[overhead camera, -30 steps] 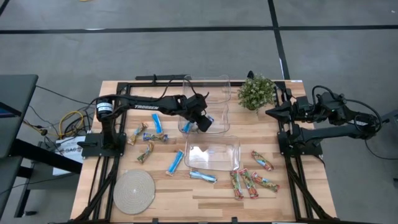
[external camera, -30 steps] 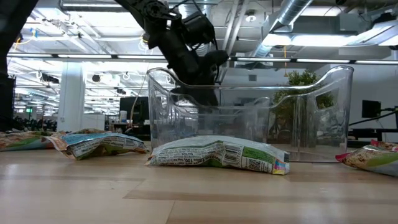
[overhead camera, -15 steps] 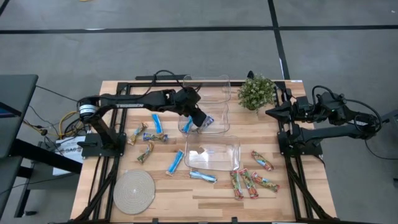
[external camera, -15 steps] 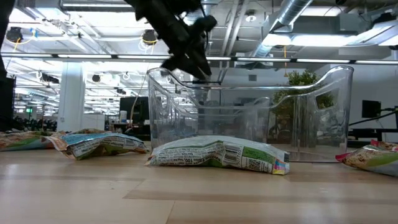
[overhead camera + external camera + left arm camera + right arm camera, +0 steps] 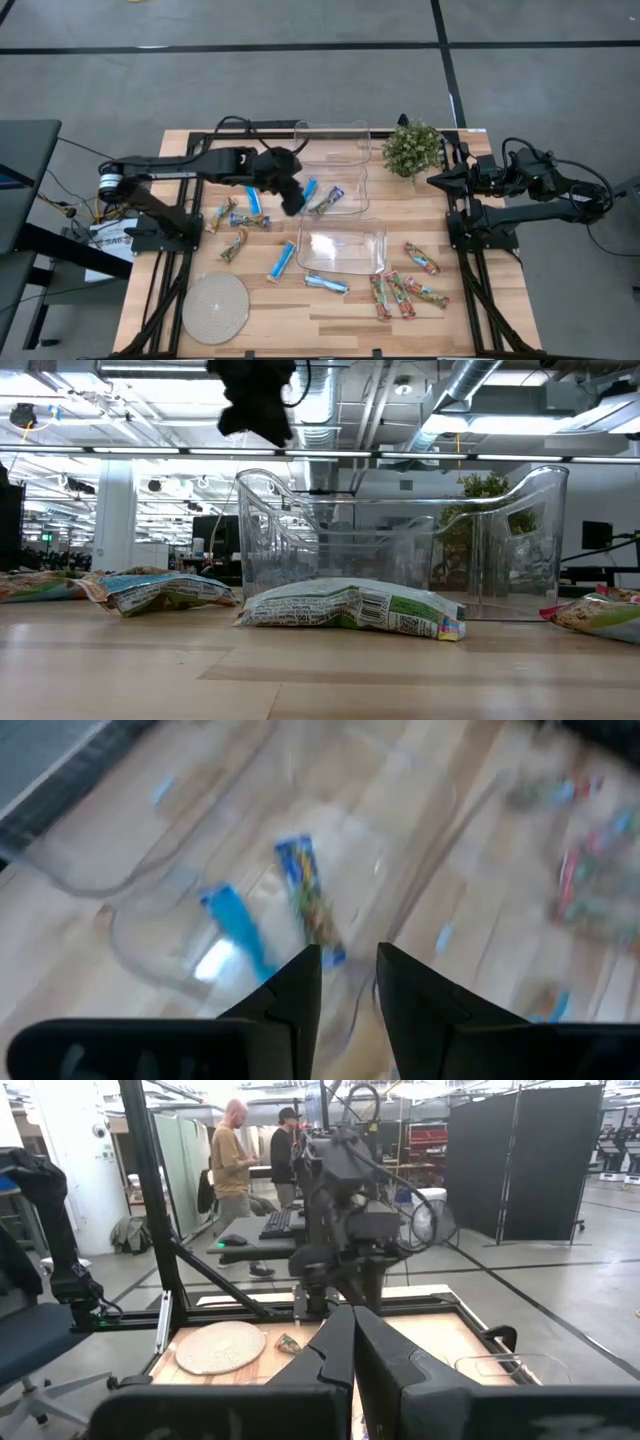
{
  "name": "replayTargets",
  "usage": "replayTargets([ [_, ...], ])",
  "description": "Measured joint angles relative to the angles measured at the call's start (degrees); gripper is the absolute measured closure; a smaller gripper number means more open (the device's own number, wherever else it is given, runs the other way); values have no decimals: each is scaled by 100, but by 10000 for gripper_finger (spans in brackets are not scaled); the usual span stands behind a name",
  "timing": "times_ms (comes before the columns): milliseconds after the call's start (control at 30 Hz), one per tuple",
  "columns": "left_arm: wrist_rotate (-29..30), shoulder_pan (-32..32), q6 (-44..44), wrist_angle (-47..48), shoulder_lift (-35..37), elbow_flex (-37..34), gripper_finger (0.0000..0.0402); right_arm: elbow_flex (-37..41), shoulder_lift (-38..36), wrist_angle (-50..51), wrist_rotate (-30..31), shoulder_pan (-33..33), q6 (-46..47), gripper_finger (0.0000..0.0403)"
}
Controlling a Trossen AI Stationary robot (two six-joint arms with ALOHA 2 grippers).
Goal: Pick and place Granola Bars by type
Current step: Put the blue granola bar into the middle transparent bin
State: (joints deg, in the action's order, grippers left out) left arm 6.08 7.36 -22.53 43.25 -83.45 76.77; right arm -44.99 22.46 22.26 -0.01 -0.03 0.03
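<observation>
Left arm pulls back from the middle bin, bar delivered.

The left end effector, which was down inside the middle clear bin a second ago, has lifted out toward the table's left edge, leaving a tan-brown-and-blue granola bar beside a bright blue bar in that bin. Its fingers are parted a little and hold nothing. More bars wait near the front edge. The right end effector rests clenched, empty, at the right edge.
</observation>
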Motion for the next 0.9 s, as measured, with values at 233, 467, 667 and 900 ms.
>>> replayTargets([
  [233, 67, -223, 586, 1170, 317, 0, 310, 0, 0, 0, 0, 0, 0, 403],
  [467, 227, -380, 846, 1970, 530, 0, 310, 0, 0, 0, 0, 0, 0, 403],
  [667, 193, -512, 846, 2418, 697, -2, 310, 0, 0, 0, 2, 0, -1, 403],
  [900, 191, -698, 846, 2884, 862, -2, 310, 0, 0, 0, 2, 1, 0, 403],
])
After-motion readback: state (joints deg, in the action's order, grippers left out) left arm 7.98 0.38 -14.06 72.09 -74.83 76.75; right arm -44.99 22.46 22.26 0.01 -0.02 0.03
